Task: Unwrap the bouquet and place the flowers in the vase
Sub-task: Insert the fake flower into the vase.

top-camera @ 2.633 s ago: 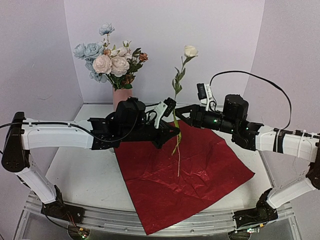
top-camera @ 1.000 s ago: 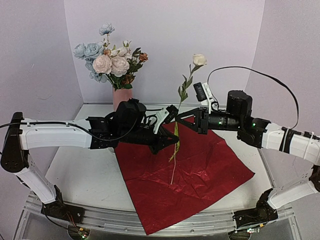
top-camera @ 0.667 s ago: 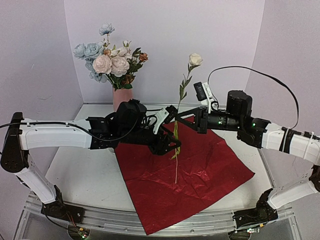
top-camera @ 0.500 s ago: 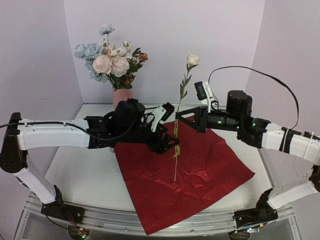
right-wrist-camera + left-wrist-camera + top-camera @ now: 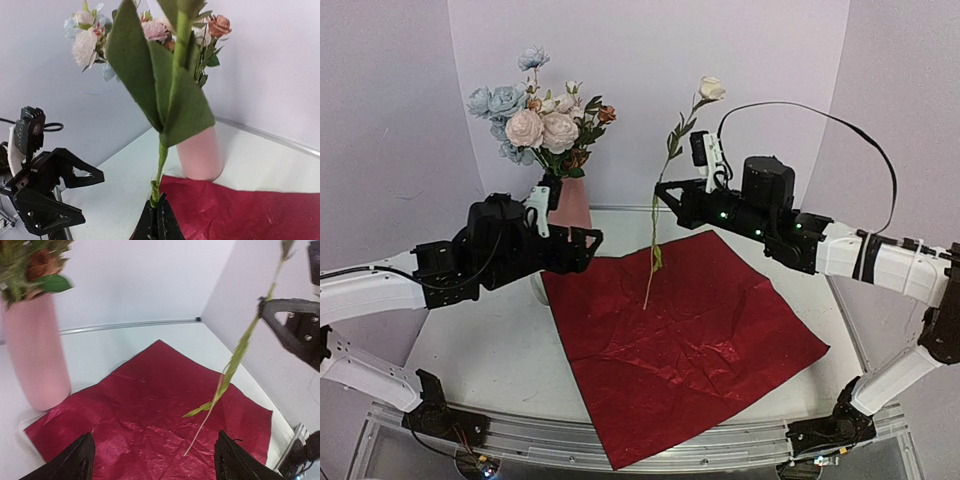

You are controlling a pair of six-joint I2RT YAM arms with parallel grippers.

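Mostly you're done: the wrapping paper (image 5: 690,330) lies spread on the surface, and most flowers (image 5: 545,120) stand in the vase (image 5: 572,205). Your right tool (image 5: 660,192) pinches the one white rose (image 5: 711,88) left out, aloft beside the vase. Your left tool (image 5: 588,240) gapes wide, empty.

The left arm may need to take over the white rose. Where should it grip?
Probably the stem low down, hanging free and near-upright below the right gripper. Come from the left side, jaws straddling it level; above, leaves crowd it.

Soft even light, perhaps slight blur
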